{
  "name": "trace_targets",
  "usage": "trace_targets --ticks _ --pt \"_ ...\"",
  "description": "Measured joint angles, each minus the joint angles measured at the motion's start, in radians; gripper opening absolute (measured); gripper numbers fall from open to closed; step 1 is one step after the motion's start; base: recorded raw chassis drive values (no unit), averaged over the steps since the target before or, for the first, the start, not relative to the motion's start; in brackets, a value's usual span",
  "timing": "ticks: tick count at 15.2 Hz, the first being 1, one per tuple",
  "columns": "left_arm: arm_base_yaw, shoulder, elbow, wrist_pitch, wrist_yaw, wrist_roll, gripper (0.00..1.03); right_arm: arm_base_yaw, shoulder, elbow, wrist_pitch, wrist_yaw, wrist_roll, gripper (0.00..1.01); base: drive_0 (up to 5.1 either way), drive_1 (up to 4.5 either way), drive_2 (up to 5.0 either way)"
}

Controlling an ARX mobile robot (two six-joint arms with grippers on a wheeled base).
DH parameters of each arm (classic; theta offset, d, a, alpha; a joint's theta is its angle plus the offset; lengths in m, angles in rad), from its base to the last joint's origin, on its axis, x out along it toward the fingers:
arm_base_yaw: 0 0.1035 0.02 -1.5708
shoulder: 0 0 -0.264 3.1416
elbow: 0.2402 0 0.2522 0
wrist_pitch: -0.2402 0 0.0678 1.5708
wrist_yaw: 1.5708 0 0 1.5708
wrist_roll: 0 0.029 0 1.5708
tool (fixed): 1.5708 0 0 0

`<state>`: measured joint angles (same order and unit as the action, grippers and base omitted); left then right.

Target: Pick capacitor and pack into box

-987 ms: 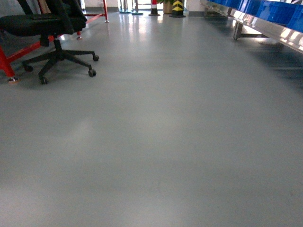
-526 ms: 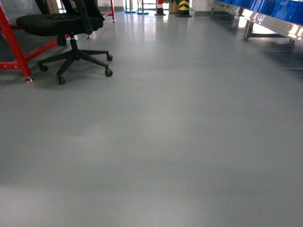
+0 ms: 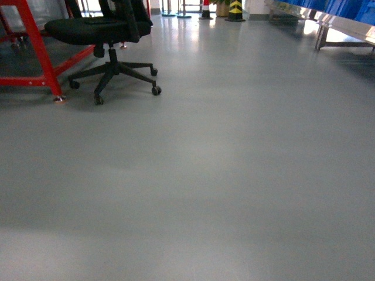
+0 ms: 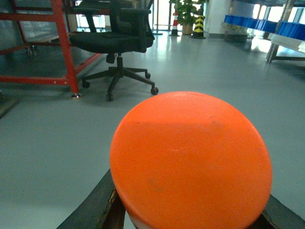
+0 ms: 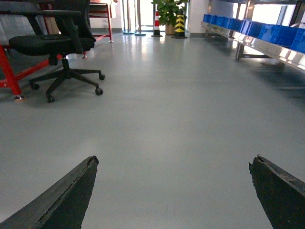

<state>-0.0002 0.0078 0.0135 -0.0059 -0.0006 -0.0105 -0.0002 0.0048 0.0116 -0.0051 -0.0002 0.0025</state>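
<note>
Capacitor [image 4: 190, 162]: orange, round-topped, fills the lower half of the left wrist view, well nearer than the office chair [image 4: 114, 38]. A sliver of white body shows under the orange cap at the bottom edge. Left gripper [image 4: 190, 212] clasps it, one dark finger [image 4: 93, 207] against its left flank and the other just showing at its right. Head view shows neither arm.

Right gripper [image 5: 171, 191]: spread wide, the two dark fingertips at opposite lower corners of the right wrist view, only bare floor between them, nothing held.

Grey floor [image 3: 234, 175], glossy, runs from the robot out to the chair and past it.

Chair is black, on a five-star castor base, standing upright left of centre in all three views. Red metal frame [image 3: 35, 41] just left of the chair, one foot on the floor near the chair's castors.

Beyond the chair, far end of the room: red-and-white cone [image 3: 205, 9], yellow-and-black striped bollard [image 3: 235, 9] beside it, potted plant [image 4: 188, 9] close by. Right of the chair, across the open floor: blue bins [image 5: 267, 31] in a row on a metal rack [image 5: 267, 47].
</note>
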Motion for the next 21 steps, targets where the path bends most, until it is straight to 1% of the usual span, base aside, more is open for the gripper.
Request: trace_targets --ticks 21 --pt "0.000 0.000 0.000 0.000 -0.001 0.000 0.45 0.000 0.000 0.000 0.002 0.000 0.000 0.98 -5.0 2.46 2.5"
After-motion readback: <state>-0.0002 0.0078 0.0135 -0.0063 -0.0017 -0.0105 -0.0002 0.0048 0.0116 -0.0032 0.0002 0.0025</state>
